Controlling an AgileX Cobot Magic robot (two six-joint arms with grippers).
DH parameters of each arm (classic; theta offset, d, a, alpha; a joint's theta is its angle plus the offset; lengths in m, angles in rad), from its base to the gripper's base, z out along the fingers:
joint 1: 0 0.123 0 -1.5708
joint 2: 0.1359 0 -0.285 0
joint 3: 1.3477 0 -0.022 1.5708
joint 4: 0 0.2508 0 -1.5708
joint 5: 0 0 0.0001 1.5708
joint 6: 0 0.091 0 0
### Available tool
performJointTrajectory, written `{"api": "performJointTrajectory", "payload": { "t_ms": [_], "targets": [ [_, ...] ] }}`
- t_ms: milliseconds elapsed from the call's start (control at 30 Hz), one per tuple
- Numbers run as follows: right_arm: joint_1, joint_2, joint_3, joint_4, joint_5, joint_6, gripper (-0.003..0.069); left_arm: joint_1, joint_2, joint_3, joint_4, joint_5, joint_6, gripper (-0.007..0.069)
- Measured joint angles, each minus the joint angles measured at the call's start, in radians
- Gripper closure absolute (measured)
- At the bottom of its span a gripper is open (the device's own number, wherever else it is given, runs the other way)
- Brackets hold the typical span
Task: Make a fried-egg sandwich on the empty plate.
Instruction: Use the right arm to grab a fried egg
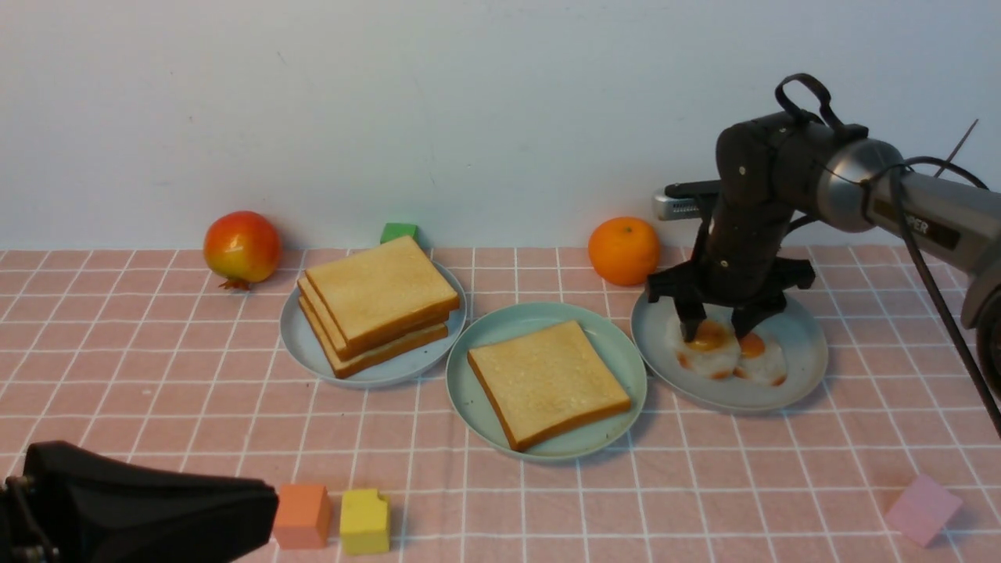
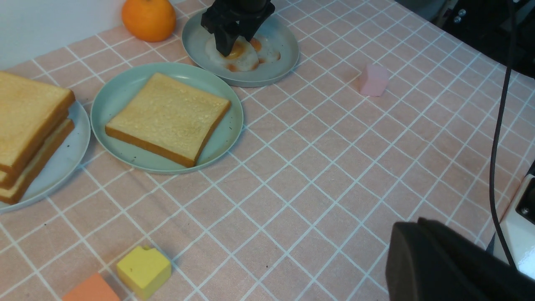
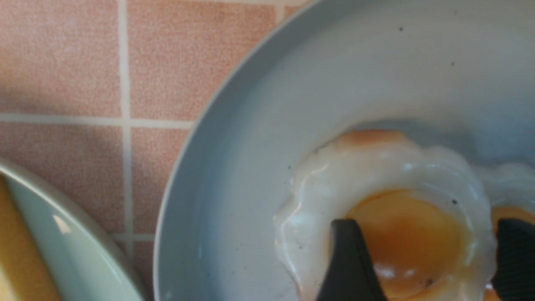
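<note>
My right tool (image 1: 714, 335) is down on the right-hand grey-blue plate (image 1: 805, 344), its fingers apart on either side of the yolk of the left fried egg (image 1: 708, 353). I cannot tell whether they are pinching it. A second egg (image 1: 765, 358) lies touching the first. The mint-green plate (image 1: 508, 322) sits mid-counter (image 1: 704, 485) between the two paler plates and carries a single toast slice (image 1: 547, 383), so the sandwich is not yet built. My left tool (image 1: 262, 508) rests closed at the near left edge.

Toast slice (image 2: 167, 117) lies on the mint-green plate (image 2: 112, 97).
</note>
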Motion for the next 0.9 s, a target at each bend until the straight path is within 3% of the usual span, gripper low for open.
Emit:
{"api": "performJointTrajectory", "payload": {
  "t_ms": [533, 600, 667, 700, 733, 900],
  "targets": [
    [0.014, -0.014, 0.003, -0.027, 0.006, -0.057, 0.0227, 0.000, 0.000, 0.000, 0.000, 0.000, 0.025, 0.0612],
    [0.013, -0.030, 0.006, -0.014, 0.025, -0.069, 0.0313, 0.000, 0.000, 0.000, 0.000, 0.000, 0.027, 0.0612],
    [0.013, -0.047, 0.012, -0.003, 0.036, -0.074, 0.0519, 0.000, 0.000, 0.000, 0.000, 0.000, 0.027, 0.0612],
    [0.013, -0.050, 0.012, -0.002, 0.036, -0.074, 0.0553, 0.000, 0.000, 0.000, 0.000, 0.000, 0.027, 0.0612],
    [0.013, -0.064, 0.013, 0.005, 0.039, -0.075, 0.0645, 0.000, 0.000, 0.000, 0.000, 0.000, 0.027, 0.0612],
    [0.007, -0.081, 0.013, 0.010, 0.047, -0.076, 0.0664, 0.000, 0.000, 0.000, 0.000, 0.000, 0.030, 0.0612]
  ]
}}
